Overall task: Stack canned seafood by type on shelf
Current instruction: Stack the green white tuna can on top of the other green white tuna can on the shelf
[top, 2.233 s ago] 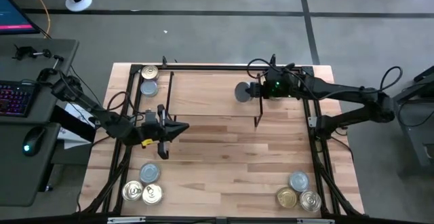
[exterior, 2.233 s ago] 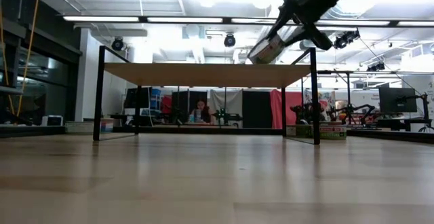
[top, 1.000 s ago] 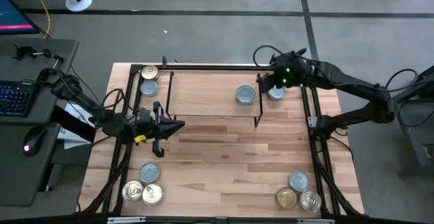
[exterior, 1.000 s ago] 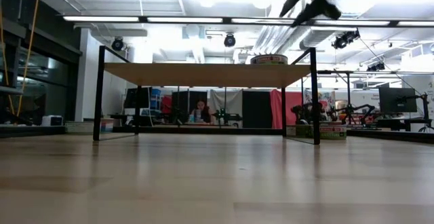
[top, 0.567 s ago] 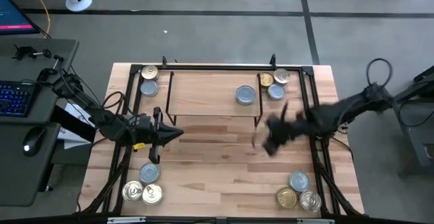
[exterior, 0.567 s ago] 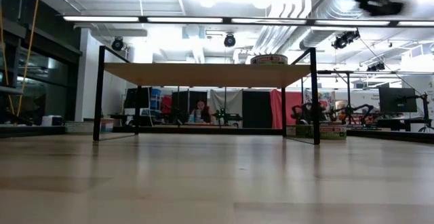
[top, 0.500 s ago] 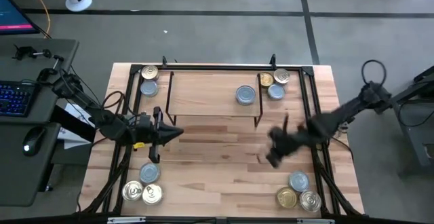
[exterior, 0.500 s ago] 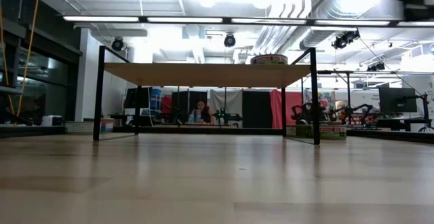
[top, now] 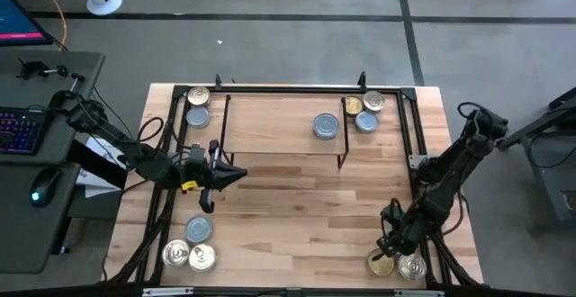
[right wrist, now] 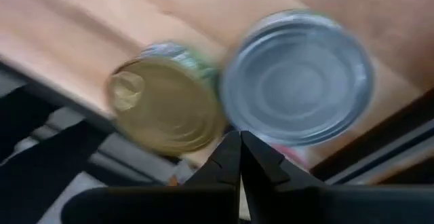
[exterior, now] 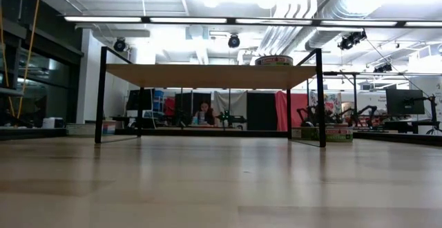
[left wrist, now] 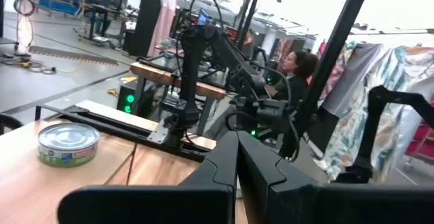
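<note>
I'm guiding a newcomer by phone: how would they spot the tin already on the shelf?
Find the shelf, the small raised wooden board at the table's far side. One pale-blue-topped tin sits on it near its right end. Every other tin rests on the tabletop.

shelf (top: 270, 126): light-wood board on black wire legs, far middle of my table | on it: one silver-blue tin (top: 326, 125), flat, near its right end | other tins: flat clusters at all four table corners | below my right wrist: gold tin (right wrist: 166, 105) beside silver tin (right wrist: 298, 75), seemingly touching
</note>
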Robot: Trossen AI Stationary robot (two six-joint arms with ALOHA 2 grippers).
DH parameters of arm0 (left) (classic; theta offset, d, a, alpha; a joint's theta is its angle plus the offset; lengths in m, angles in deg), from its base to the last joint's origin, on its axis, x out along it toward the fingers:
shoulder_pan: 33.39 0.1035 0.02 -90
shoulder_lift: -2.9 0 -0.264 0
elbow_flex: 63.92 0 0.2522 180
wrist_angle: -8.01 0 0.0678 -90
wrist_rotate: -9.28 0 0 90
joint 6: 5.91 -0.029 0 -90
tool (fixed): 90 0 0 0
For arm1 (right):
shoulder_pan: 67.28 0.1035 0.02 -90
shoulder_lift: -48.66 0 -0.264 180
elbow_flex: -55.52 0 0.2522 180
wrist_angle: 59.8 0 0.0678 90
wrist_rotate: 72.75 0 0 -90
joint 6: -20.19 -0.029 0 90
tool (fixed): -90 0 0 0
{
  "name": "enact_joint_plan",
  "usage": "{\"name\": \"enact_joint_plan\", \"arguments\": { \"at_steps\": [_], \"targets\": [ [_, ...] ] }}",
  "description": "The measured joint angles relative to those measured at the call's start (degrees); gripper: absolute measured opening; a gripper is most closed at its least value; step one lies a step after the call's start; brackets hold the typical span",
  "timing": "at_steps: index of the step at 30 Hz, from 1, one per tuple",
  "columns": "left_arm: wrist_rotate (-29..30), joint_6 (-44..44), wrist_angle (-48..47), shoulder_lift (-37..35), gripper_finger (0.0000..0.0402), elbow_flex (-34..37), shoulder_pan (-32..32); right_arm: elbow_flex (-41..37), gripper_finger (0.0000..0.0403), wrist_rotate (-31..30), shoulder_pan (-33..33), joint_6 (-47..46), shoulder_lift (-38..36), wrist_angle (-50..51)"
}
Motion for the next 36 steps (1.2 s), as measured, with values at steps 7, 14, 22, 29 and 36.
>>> {"name": "enact_joint_plan", "arguments": {
  "at_steps": [7,14,22,29,36],
  "targets": [
    [-7.4,4.3,1.7,4.7,0.0000,0.0,1.4,0.0,0.0000,5.0,0.0,5.1,6.4,2.5],
    [-10.8,4.4,7.2,14.2,0.0000,0.0,1.7,0.3,0.0000,2.6,-2.2,7.9,11.3,-1.9],
    [-10.9,5.8,7.8,20.9,0.0000,0.0,2.2,0.5,0.0000,-11.8,-12.3,18.7,16.3,-18.2],
    [-11.0,0.5,7.7,25.6,0.0000,0.0,2.5,3.2,0.0000,-18.1,-21.6,34.1,22.1,-27.7],
    [-11.0,-3.4,9.7,33.5,0.0000,0.0,5.2,13.1,0.0000,-19.0,-27.7,56.2,25.6,-25.5]
  ]
}}
